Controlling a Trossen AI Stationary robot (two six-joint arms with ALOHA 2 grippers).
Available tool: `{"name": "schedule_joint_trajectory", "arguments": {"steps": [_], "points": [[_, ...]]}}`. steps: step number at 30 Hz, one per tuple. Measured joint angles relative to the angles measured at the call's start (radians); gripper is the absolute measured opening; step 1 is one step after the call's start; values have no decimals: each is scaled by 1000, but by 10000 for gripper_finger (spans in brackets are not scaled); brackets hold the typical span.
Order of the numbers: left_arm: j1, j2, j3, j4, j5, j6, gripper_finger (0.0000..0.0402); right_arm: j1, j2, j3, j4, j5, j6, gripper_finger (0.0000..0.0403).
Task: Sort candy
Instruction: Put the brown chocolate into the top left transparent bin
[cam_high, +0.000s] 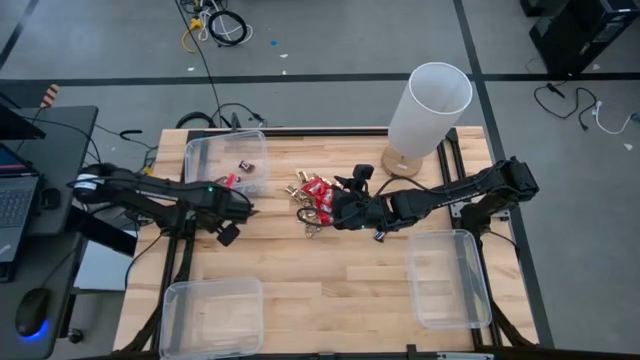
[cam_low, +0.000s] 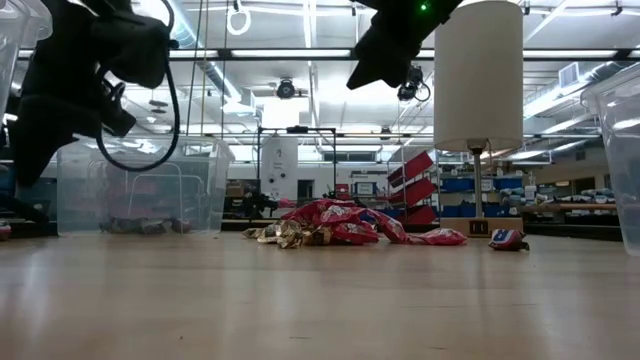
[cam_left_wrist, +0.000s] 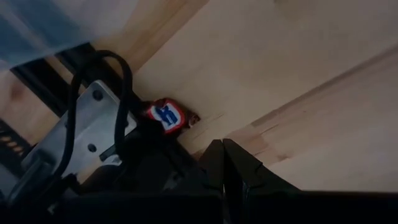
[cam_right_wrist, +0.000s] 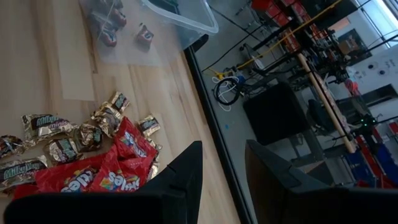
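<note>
**Candy heaped mid-desk, both tools above the wood**

The candy (cam_high: 316, 197) lies in a loose heap near the middle of the desk (cam_high: 330, 270), toward its far edge: red packets (cam_right_wrist: 102, 177), gold-foil pieces (cam_right_wrist: 107, 118) and dark mini bars (cam_right_wrist: 45, 122) mixed together. A few pieces sit inside the clear bin (cam_high: 228, 160) at the far left corner, and one red and blue piece (cam_left_wrist: 166, 116) lies alone on the wood beside a metal bracket.

The right tool (cam_high: 345, 212) hangs at the heap's right edge with its two fingers (cam_right_wrist: 180, 177) apart and nothing between them. The left tool (cam_high: 232, 222) hangs over bare wood just in front of the far left bin, its fingers pressed together and empty.

A white lamp (cam_high: 425, 115) stands at the far right. Two more clear bins, one front left (cam_high: 212, 315) and one front right (cam_high: 448, 278), sit at the near corners.
</note>
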Motion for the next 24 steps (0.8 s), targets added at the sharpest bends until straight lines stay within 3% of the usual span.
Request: {"name": "schedule_joint_trajectory", "arguments": {"steps": [3,8,16,24], "points": [[-4,26,0,4,-1,14,0,0,0,0,2,-26,24,107],[-22,28,0,1,-12,-8,0,-31,0,0,20,-203,59,107],[-24,64,1,7,-39,-65,0,-59,0,0,24,-208,65,107],[-24,239,5,14,-50,-135,0,-59,0,0,27,-209,68,107]]}}
